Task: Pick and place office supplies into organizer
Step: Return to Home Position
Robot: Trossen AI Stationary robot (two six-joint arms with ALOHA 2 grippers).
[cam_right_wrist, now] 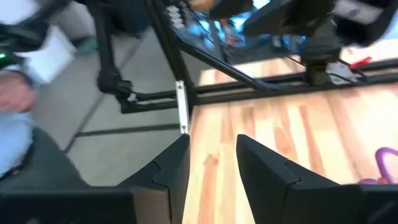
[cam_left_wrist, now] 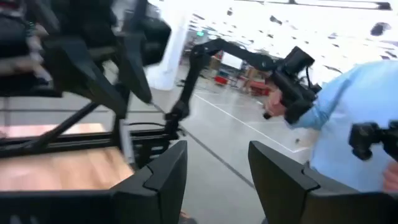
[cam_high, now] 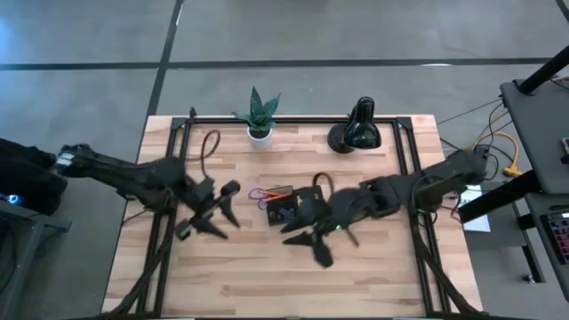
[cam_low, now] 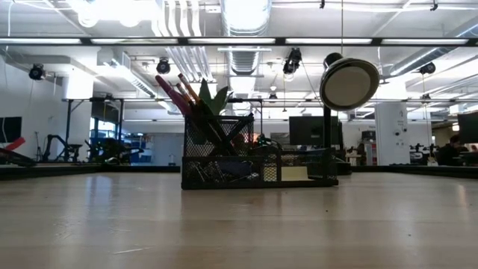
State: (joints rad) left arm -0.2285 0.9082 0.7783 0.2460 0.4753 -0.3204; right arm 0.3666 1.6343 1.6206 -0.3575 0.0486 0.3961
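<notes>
The black mesh organizer (cam_high: 289, 210) (cam_low: 246, 161) stands mid-table. Purple-handled scissors (cam_high: 260, 194), an orange pencil (cam_high: 280, 189) and pens stick up out of its taller cup (cam_low: 213, 146). My left gripper (cam_high: 222, 210) hangs above the table to the organizer's left. It is open, with nothing between its fingers (cam_left_wrist: 217, 180). My right gripper (cam_high: 313, 242) hovers just near-right of the organizer. Its fingers stand a little apart around nothing (cam_right_wrist: 212, 168). That wrist view catches a purple scissors handle (cam_right_wrist: 388, 163) at its edge. Neither gripper shows in the low view.
A black desk lamp (cam_high: 358, 129) (cam_low: 347, 82) and a small potted plant (cam_high: 260, 116) stand along the far edge. Black frame rails (cam_high: 169, 213) run down both table sides. A person in a light blue sleeve (cam_left_wrist: 348, 124) stands beyond the table.
</notes>
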